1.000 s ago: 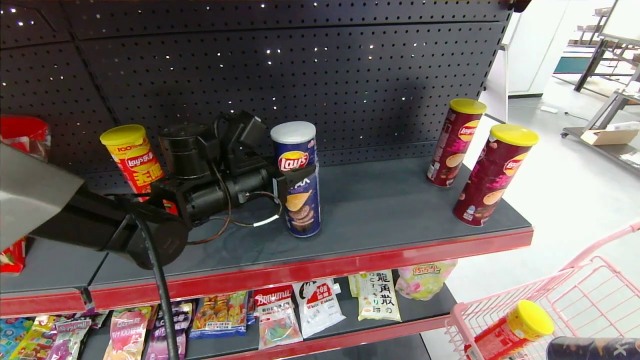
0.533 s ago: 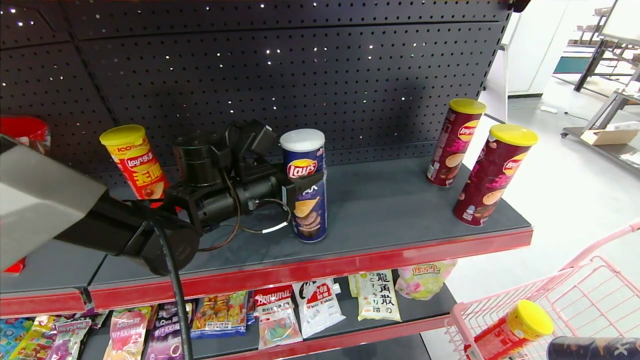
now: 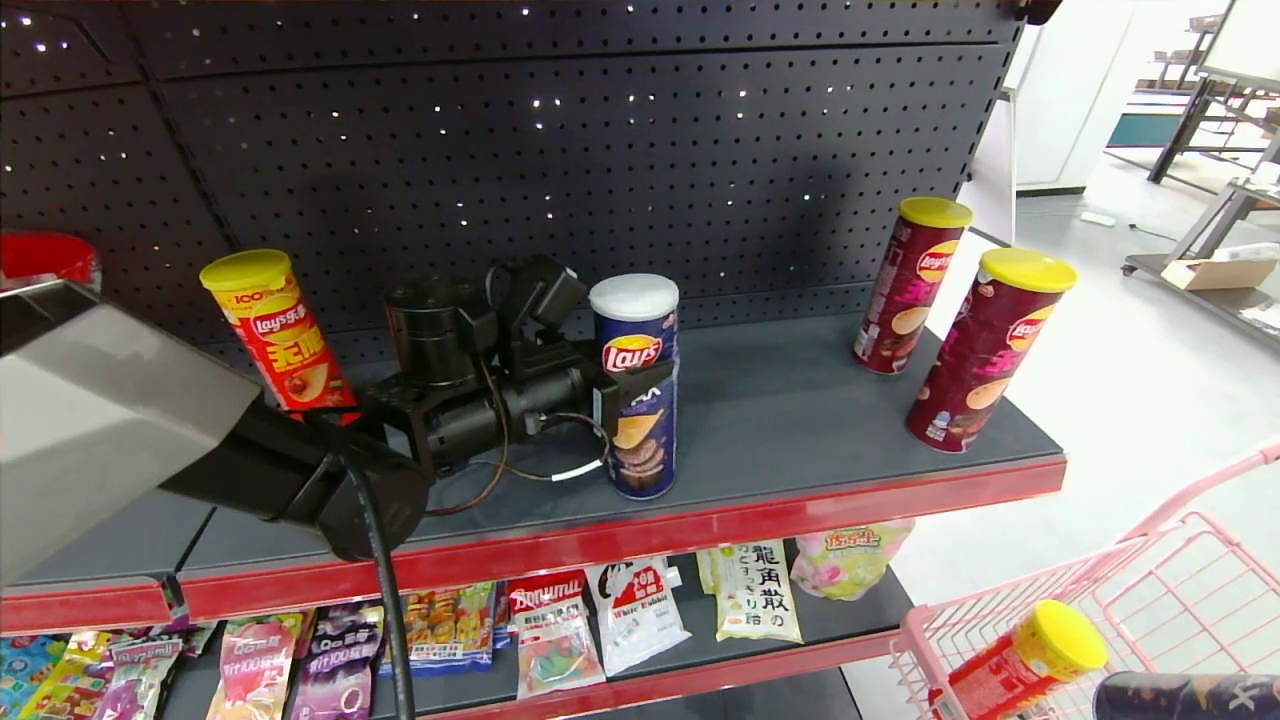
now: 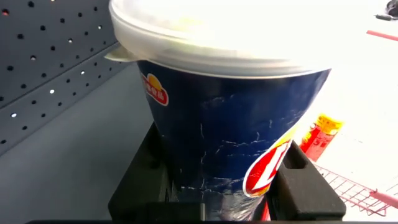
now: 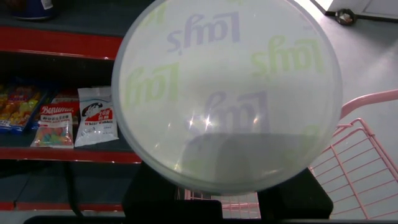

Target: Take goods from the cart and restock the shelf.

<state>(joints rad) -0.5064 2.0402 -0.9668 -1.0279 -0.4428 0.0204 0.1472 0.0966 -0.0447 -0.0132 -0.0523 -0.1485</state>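
Holding a blue chip can (image 3: 632, 325) upright in the left tool (image 3: 640, 385), with black fingers (image 4: 305, 186) clamped on either side of the body, below the white lid. Placed over the upper shelf (image 3: 800, 430), close to its red front lip and roughly midway along. Impossible to tell whether resting on the deck or just clear of it.

Farther back on the robot's left, beside the arm: a red chip can (image 3: 280, 335) with a yellow lid, standing near the pegboard back panel (image 3: 600, 150).

Well apart towards the right end of the same shelf: two yellow-lidded cans, the rear maroon can (image 3: 908, 290) near the back panel and the front maroon can (image 3: 985, 355) nearer the lip, close together but not touching.

Gripping a second can (image 5: 227, 93) in the right tool (image 5: 227, 199), seen lid-on as a clear round lid with a black finger on either side beneath it.

Low on the right: a pink wire cart (image 3: 1150, 570) with a yellow-lidded red can (image 3: 1030, 655) lying inside.

Along the lower shelf (image 3: 850, 615): a row of snack bags (image 3: 620, 610).
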